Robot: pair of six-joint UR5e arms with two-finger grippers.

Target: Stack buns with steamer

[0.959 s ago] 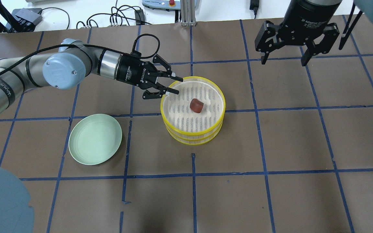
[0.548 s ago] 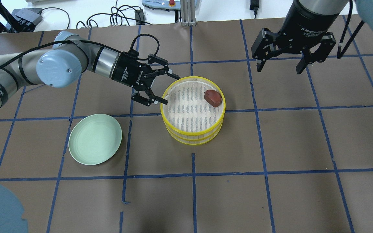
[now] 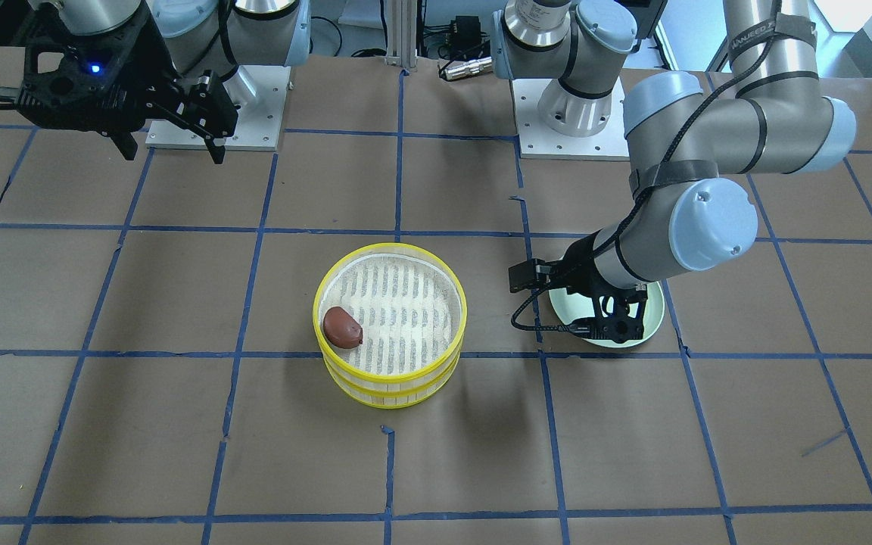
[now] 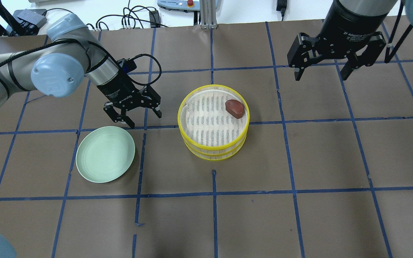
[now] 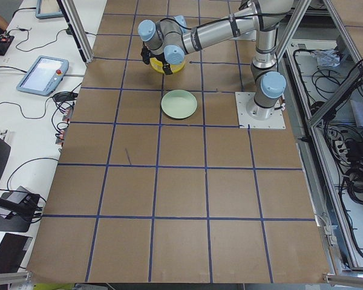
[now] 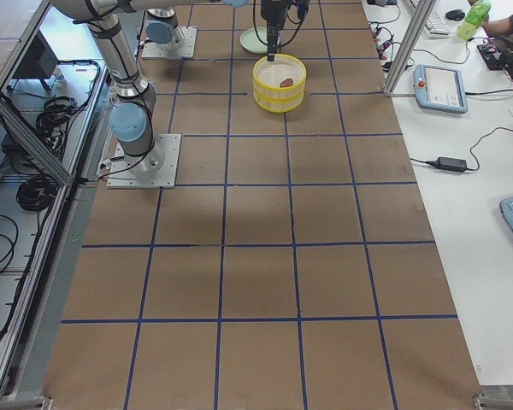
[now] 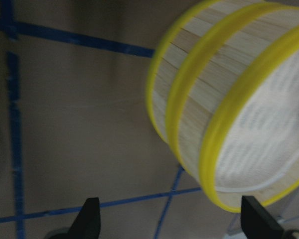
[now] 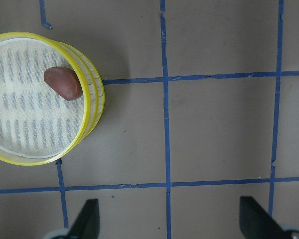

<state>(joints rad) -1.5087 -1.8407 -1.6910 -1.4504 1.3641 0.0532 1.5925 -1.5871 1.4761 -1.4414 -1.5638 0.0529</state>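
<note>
A yellow-rimmed two-tier steamer (image 4: 212, 153) stands mid-table. It also shows in the front view (image 3: 387, 386), the left wrist view (image 7: 199, 114) and the right wrist view (image 8: 93, 99). A glossy reddish-brown bun (image 4: 235, 108) lies on its top tray against the rim and shows again in two other views (image 3: 342, 328) (image 8: 63, 83). The white bun is not in view. My left gripper (image 4: 145, 120) is open and empty, hanging between the steamer and the plate. My right gripper (image 4: 322, 77) is open and empty, high at the far right.
A pale green plate (image 4: 105, 154) lies empty to the left of the steamer, just beside the left gripper. In the front view the left arm hides part of the plate (image 3: 652, 318). Cables and devices lie beyond the table's far edge.
The left gripper pulled back from the steamer's rim toward the plate and turned downward. The brown bun rolled from the tray's middle to its far right rim. The right gripper shifted slightly.
</note>
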